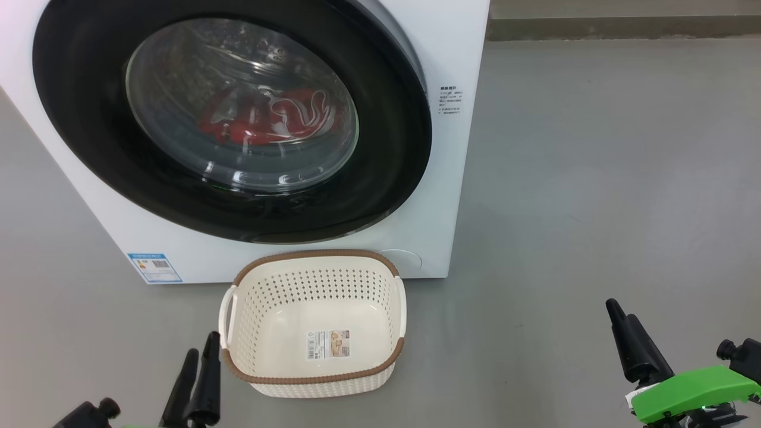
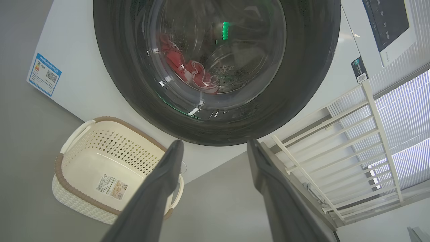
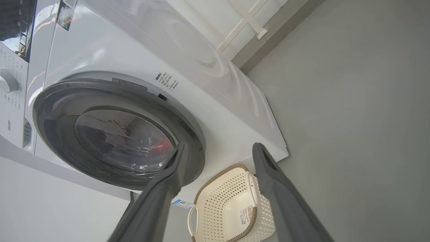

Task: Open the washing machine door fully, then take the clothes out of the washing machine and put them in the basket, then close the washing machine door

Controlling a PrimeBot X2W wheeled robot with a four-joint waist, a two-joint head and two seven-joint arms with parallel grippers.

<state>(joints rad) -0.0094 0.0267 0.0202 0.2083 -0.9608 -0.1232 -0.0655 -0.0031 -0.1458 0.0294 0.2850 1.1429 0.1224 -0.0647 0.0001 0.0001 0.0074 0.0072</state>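
Observation:
The white washing machine (image 1: 452, 178) stands ahead on the floor. The washing machine door (image 1: 89, 119), with its wide black rim and clear glass bowl, lies shut against the front. Behind the glass lie the red clothes (image 1: 255, 122) with white stripes, low in the drum. The cream basket (image 1: 315, 255) with a brown rim sits empty on the floor just before the machine. My left gripper (image 1: 201, 346) is open beside the basket's left handle. My right gripper (image 1: 621, 312) is open well to the basket's right. In the left wrist view, my left gripper (image 2: 215, 144) faces the door (image 2: 302, 84), the clothes (image 2: 198, 72) and the basket (image 2: 60, 168).
Grey floor (image 1: 594, 178) spreads out to the right of the machine. A white slatted rail (image 2: 336, 151) stands beside the machine. A blue sticker (image 1: 154, 267) marks the lower front panel. A dark control panel (image 2: 386, 23) sits above the door.

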